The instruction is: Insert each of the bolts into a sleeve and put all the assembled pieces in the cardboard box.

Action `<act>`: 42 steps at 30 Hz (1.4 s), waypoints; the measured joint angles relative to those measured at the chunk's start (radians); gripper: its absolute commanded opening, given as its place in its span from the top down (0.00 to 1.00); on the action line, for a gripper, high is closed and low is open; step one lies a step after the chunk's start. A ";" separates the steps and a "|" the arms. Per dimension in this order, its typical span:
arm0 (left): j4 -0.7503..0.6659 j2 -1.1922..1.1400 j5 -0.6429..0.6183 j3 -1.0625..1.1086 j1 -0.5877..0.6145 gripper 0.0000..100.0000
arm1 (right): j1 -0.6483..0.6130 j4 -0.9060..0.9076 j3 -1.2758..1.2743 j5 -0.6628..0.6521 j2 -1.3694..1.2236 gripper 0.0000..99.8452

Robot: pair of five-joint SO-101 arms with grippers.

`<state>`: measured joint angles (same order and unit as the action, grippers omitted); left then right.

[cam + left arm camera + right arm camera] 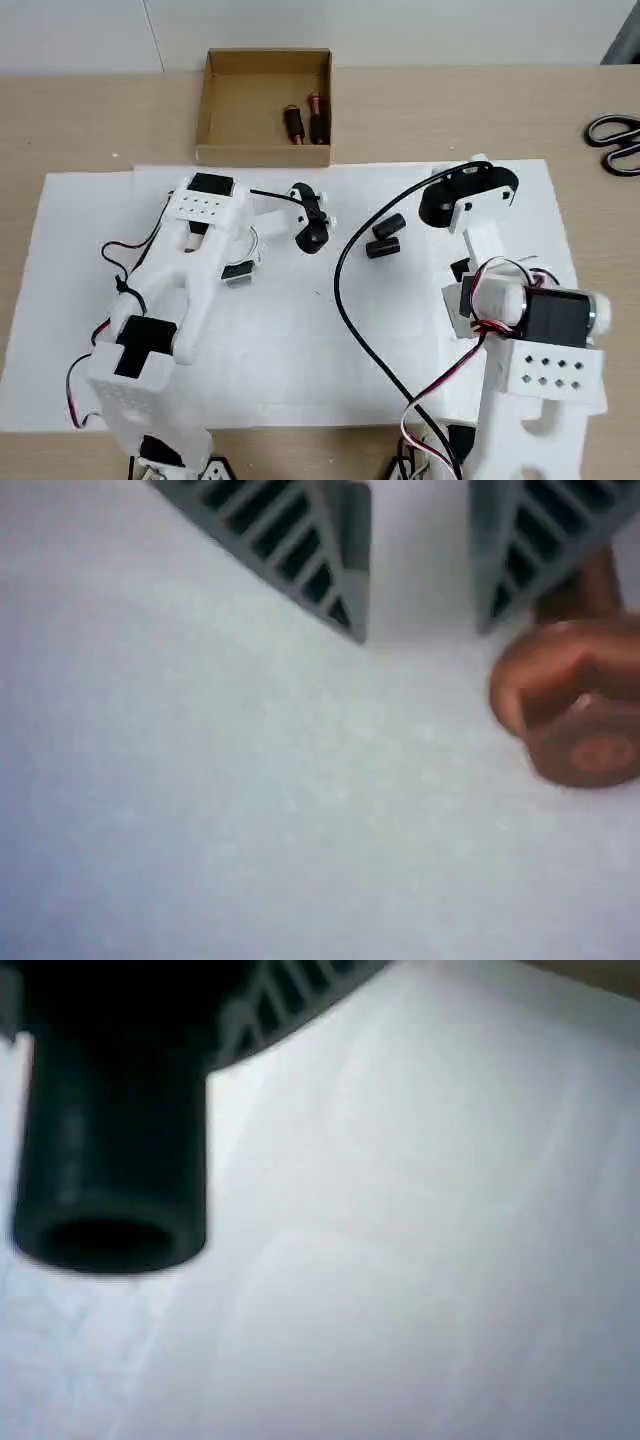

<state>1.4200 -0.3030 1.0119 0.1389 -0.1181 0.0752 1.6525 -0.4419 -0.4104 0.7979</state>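
Over the white sheet (pixel 300 340), both arms stretch forward from the near edge of the worktop (pixel 80 120), wrists tipped down. The left pincer (pixel 420 630) is released, with its ribbed fingers (pixel 330 570) apart and a copper bolt (pixel 575 710) lying just outside one of them. The right pincer (pixel 120 1000) grasps a black sleeve (pixel 110 1160), open end outward. From above, two loose sleeves (pixel 388 225) lie between the arms, and two assembled pieces (pixel 318 115) lie in the box (pixel 215 110).
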 measured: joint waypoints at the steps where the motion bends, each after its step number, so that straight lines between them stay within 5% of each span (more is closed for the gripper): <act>1: -0.003 0.000 0.000 0.000 0.000 0.93 | 0.000 0.000 0.000 0.000 0.000 0.99; 5: -0.003 -0.023 0.000 0.000 0.000 1.00 | 0.000 0.000 0.000 0.000 0.000 0.99; 25: 0.081 -0.094 -0.040 -0.140 -0.005 0.99 | 0.000 0.000 0.000 0.000 0.000 0.99; 42: 0.206 0.149 -0.112 -0.304 -0.003 0.99 | 0.000 0.000 0.000 0.097 0.000 0.99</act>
<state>1.6256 -0.1542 0.8999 -0.1649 -0.1212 0.0752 1.6525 -0.4419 -0.3138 0.7979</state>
